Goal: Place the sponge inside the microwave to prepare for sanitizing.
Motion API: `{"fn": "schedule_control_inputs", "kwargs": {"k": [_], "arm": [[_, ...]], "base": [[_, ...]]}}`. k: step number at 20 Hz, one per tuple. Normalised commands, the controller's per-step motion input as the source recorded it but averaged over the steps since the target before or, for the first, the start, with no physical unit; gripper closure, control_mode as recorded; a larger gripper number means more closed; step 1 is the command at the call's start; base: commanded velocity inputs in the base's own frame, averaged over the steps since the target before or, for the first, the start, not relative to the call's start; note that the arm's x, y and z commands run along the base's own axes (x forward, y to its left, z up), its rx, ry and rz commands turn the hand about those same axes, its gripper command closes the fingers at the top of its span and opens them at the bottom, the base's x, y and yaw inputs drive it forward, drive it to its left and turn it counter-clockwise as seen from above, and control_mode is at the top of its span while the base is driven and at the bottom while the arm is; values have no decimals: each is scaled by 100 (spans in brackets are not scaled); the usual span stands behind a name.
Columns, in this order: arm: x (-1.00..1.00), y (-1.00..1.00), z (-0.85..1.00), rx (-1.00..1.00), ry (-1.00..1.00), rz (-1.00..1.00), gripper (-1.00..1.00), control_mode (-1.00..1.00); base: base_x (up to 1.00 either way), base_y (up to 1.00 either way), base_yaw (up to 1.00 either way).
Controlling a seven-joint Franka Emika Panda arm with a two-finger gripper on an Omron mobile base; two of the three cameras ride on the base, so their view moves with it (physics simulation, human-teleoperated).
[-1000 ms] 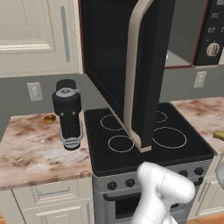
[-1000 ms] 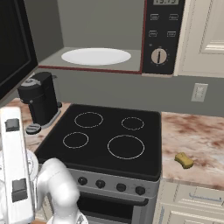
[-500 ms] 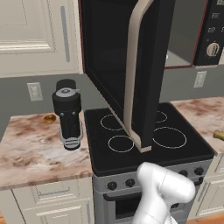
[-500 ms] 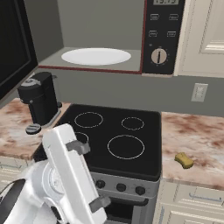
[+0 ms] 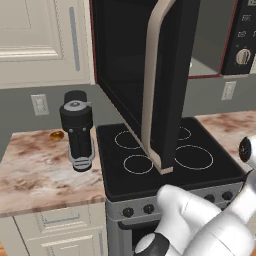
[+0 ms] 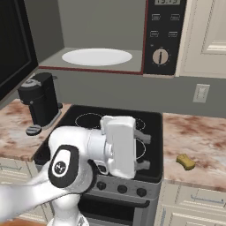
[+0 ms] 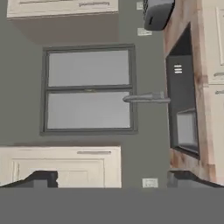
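Observation:
The sponge, a small dull-yellow block, lies on the marble counter to the right of the stove. The microwave hangs above the stove with its door swung wide open; a white turntable plate lies inside, and the control panel's round knob is on the right. My gripper hovers over the stove's front edge and points right toward the sponge, well short of it. In the hand view my gripper is open with nothing between its fingertips.
A black coffee machine stands on the left counter, also seen as the coffee machine, with a small amber disc behind it. The open door and its beige handle overhang the black stovetop. The hand view faces a window and sink.
The arm has swung from the left edge of the right base view across the stove front, and the hand has turned to point right. The sponge and microwave have not moved.

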Motion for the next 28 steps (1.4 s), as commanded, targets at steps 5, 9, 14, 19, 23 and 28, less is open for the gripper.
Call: {"fn": "schedule_control_inputs", "kwargs": {"k": [5, 9, 14, 19, 23, 28], "arm": [[64, -45, -53, 96, -11, 6, -100, -100], [56, -38, -33, 88, -10, 8, -100, -100], [9, -19, -43, 78, -17, 13, -100, -100], [-27, -10, -35, 73, -25, 7, -100, -100], [-2, 0, -22, 56, -29, 18, -100, -100], [25, 0, -6, 0, -7, 20, -100, -100]], "base": [[0, 0, 0], [0, 0, 0], [0, 0, 0], [0, 0, 0], [0, 0, 0], [0, 0, 0]]}}
